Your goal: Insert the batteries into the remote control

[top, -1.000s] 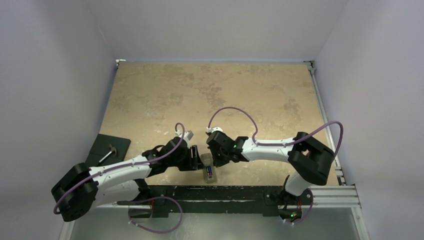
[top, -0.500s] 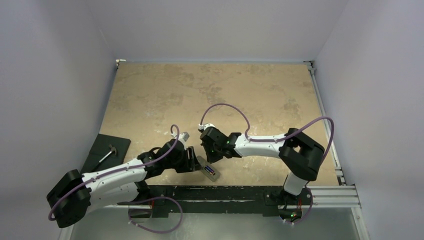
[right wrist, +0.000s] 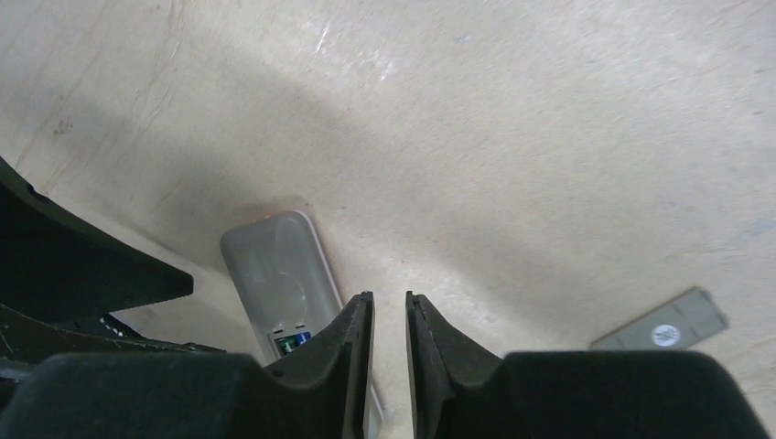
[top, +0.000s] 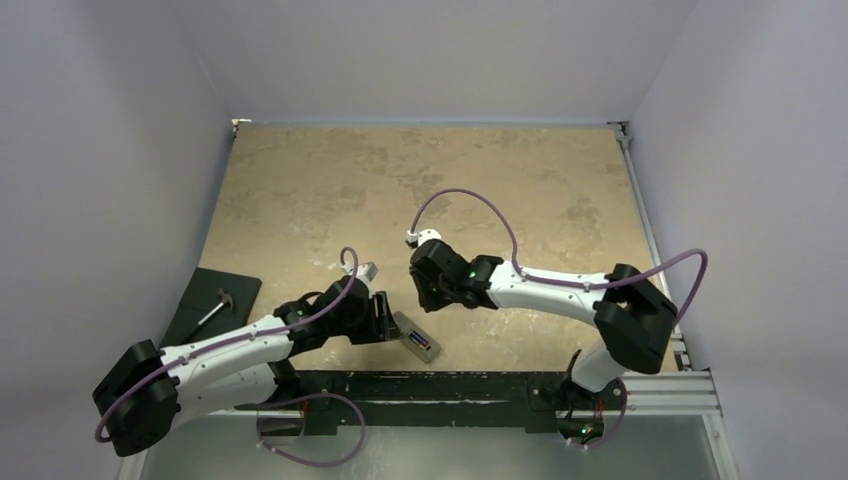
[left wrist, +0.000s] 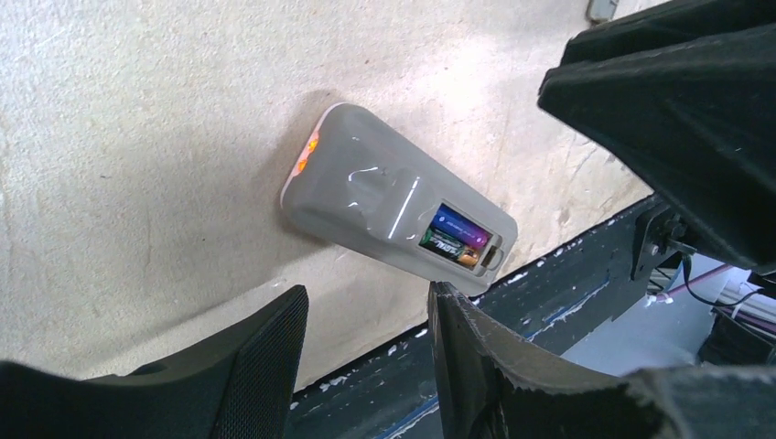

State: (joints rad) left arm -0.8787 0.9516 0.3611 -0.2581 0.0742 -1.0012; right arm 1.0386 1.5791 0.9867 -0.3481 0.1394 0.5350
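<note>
remote control (left wrist: 393, 215): flat on the worktop (top: 400, 180), grey back up, close to the near edge, lying at a slant between the two arms
batteries (left wrist: 455, 240): both in the recess at the end of the remote nearest the worktop edge, side by side; purple-blue one (left wrist: 460, 225) on the far side, dark one (left wrist: 443, 245) next to it
seating: both look down inside the recess, but I can't tell from these views whether they sit fully flush on the contacts
cover (right wrist: 663, 325): small flat grey piece, loose on the worktop, well apart from the remote; recess is uncovered
left tool (left wrist: 366, 297): released, jaws wide apart, nothing between them, hanging just beside the remote without touching it
right tool (right wrist: 388, 315): jaws only a narrow slit apart, nothing gripped, above the worktop with the battery end of the remote showing just under the fingertips
step in hand: my read is insertion is done or as good as done, and this is the let-go and check stage, with neither tool holding anything
progress: near the end for the loading itself; only the cover is off
next move: if a cell sits proud, a light press down with the narrowed right tool on the recess; otherwise pick up the cover, which is thin and flat, so it needs a low edge-on pinch
watch: the remote is not pinned and is near the edge, so a push could slide it; left tool is placed to brace it
</note>
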